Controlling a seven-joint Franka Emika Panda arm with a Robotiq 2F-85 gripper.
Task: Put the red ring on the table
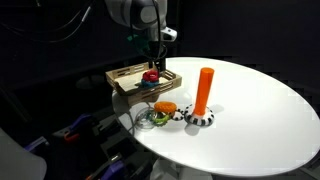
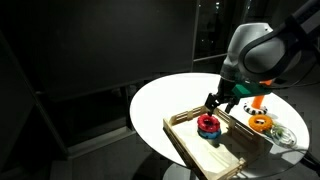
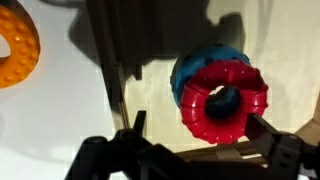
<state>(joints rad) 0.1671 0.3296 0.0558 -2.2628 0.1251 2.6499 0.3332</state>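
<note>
Dark room, black on every side. A large round white table (image 1: 255,115) fills the lower right of an exterior view. A shallow wooden tray (image 1: 122,76) sits at the table's upper-left edge, light wood with a low raised rim.

Inside the tray is the small glossy red doughnut-shaped ring (image 1: 150,75), lying flat on top of a blue ring (image 3: 188,62) of like shape. The wrist view shows the stack plainly. The red ring is right of centre and offset toward the lower right, so a crescent of blue shows at its upper left. The red ring is in the tray, not on the bare table top.

The end effector (image 3: 200,138) hangs directly over the stack and comes into the wrist view from the bottom edge. Its jaws are spread wide and hold nothing. The finger at lower left (image 3: 132,145) stands clear of the red ring, with bare tray floor between them. The finger at lower right (image 3: 268,135) is at the ring's lower-right rim — touching or just short, I cannot tell.

- An orange ring (image 3: 14,45) lies on the white table outside the tray, in the upper-left corner of the wrist view.
- An upright orange cylindrical peg (image 1: 204,88) stands at the centre of an exterior view, on a black-and-white patterned base (image 1: 202,118), well apart from the tray.
- A small clear item (image 1: 150,119) lies near the orange ring at the table's lower-left edge — too small to identify.
</note>
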